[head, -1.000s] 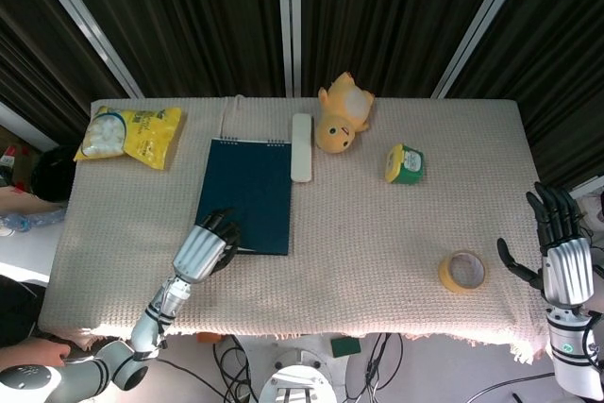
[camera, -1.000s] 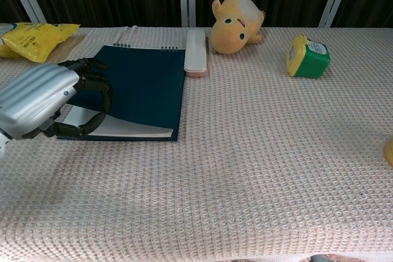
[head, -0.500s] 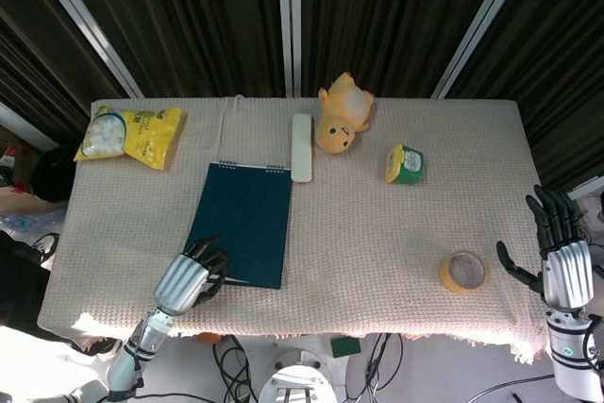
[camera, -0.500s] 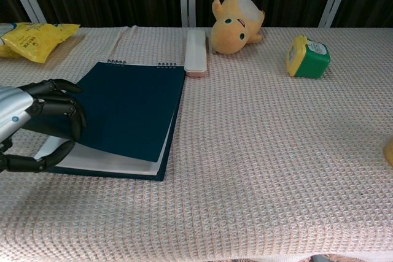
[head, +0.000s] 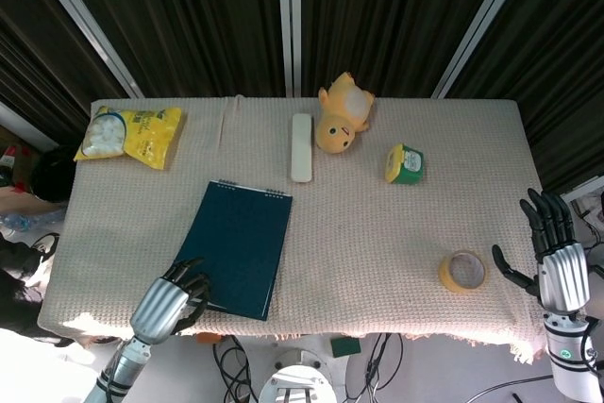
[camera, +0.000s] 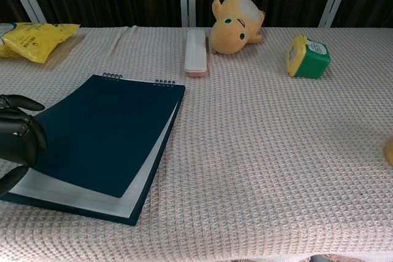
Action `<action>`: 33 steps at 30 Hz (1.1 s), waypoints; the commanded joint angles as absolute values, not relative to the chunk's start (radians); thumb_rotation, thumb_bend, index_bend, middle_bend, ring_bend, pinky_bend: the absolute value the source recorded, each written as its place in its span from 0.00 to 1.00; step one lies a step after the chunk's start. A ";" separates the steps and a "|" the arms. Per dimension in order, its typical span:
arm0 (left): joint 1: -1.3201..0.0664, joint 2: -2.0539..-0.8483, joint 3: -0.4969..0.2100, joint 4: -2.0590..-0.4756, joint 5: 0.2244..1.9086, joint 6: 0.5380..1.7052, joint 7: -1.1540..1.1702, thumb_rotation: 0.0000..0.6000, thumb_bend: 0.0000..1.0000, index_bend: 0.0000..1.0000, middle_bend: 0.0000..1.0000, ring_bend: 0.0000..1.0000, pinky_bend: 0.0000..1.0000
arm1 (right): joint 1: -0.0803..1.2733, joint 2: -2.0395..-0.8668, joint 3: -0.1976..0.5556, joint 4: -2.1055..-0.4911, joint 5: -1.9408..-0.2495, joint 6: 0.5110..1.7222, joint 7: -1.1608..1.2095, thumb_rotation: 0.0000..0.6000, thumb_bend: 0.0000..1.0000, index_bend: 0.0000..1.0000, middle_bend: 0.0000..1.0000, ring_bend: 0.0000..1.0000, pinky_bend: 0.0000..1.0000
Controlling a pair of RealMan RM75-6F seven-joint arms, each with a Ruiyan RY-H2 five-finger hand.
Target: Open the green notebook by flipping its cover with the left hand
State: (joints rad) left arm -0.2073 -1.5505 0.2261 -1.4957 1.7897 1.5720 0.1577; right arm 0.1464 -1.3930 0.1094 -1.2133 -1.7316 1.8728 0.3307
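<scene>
A table [head: 377,233] draped in a beige woven cloth [camera: 264,151] stands before dark pleated curtains [head: 387,16] crossed by white frame bars [head: 291,16]. Cables [head: 377,351] hang below the table's near edge, over a pale floor.

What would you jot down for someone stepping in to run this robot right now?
Left hand: fingers on the near-left corner of the green notebook, cover lifted slightly there, white pages showing.
Right hand: open, holding nothing, off the table's right edge, near the tape roll.
Notebook lies at the table's front left, spiral binding at the far edge.
Done: cover corner raised.
Left: flip the cover fully open.
</scene>
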 commanded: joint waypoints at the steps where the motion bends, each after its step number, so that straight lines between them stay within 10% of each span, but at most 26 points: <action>1: -0.205 -1.536 0.208 -1.512 1.799 1.584 0.162 1.00 0.49 0.78 0.42 0.17 0.25 | 0.146 -1.393 0.107 -1.216 -1.737 1.877 0.327 1.00 0.34 0.00 0.00 0.00 0.00; 12: -0.308 -1.462 0.019 -1.678 1.863 1.580 0.256 1.00 0.49 0.78 0.43 0.17 0.24 | 0.142 -1.387 0.116 -1.217 -1.725 1.887 0.338 1.00 0.34 0.00 0.00 0.00 0.00; 25: -0.602 -1.441 -0.362 -1.713 1.497 1.230 0.309 1.00 0.50 0.79 0.43 0.17 0.24 | 0.146 -1.383 0.132 -1.192 -1.683 1.858 0.370 1.00 0.35 0.00 0.00 0.00 0.00; 33: -0.861 -1.515 -0.553 -1.466 1.186 0.984 0.349 1.00 0.49 0.79 0.43 0.17 0.24 | 0.158 -1.395 0.145 -1.160 -1.650 1.821 0.391 1.00 0.34 0.00 0.00 0.00 0.00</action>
